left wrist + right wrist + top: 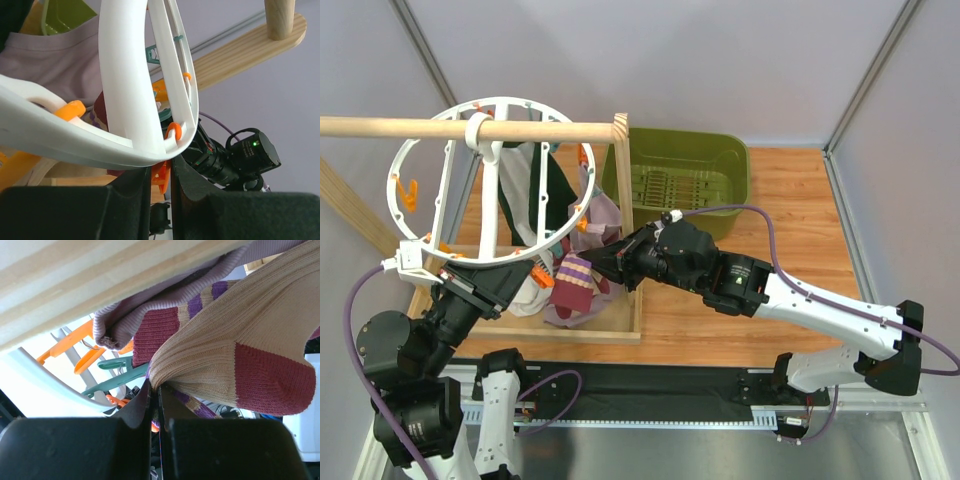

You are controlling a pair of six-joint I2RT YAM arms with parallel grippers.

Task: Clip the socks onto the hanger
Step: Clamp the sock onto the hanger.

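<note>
The right gripper (pixel 156 410) had its two fingers almost together, and a fold of a cream sock (pixel 225 350) with maroon patches and purple stripes was pinched in the thin gap between them. The sock spread to the upper right of the right wrist view. Just above it, a ribbed mauve garment (pixel 125 317) hung under a wooden beam (pixel 100 270) that crossed the top of the frame. To the left of the fingers, a teal clip (pixel 117 382) and some orange clips lay near the white rim. The left gripper (pixel 161 195) was at the bottom of the left wrist view. Its fingers were also close together, with an orange clip (pixel 161 176) of the hanger (pixel 125 75) in the narrow gap, and the white rim curved just above the fingertips. In the top view the hanger hung tilted from a wooden rod (pixel 420 127) in the upper left, and the sock was near its lower right edge. A green bin (pixel 720 165) stood on the table (pixel 790 200) behind the right arm, in the upper middle.
</note>
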